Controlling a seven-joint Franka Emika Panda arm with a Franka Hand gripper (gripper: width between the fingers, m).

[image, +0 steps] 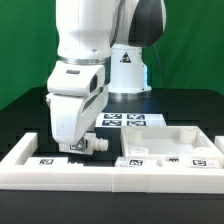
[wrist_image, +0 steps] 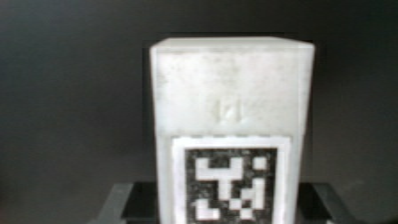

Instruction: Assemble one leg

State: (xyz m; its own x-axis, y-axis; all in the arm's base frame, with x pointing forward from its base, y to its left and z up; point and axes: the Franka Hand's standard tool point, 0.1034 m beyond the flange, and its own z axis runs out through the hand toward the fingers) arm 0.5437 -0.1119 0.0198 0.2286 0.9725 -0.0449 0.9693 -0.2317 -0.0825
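Observation:
The leg (wrist_image: 231, 90) is a short white post with a black-and-white tag on its near side. It fills the middle of the wrist view and stands out between my two dark fingers (wrist_image: 139, 200). My gripper (wrist_image: 231, 208) is shut on its tagged end. In the exterior view the gripper (image: 86, 147) is low over the black table, just behind the white front wall. A small white end of the leg (image: 98, 145) shows beside the fingers. Part of the leg is hidden by the hand there.
A wide flat white panel with raised edges (image: 168, 140) lies at the exterior view's right. A plain white wall (image: 50, 165) runs along the front. The marker board (image: 122, 120) lies behind, by the arm's base (image: 127, 70).

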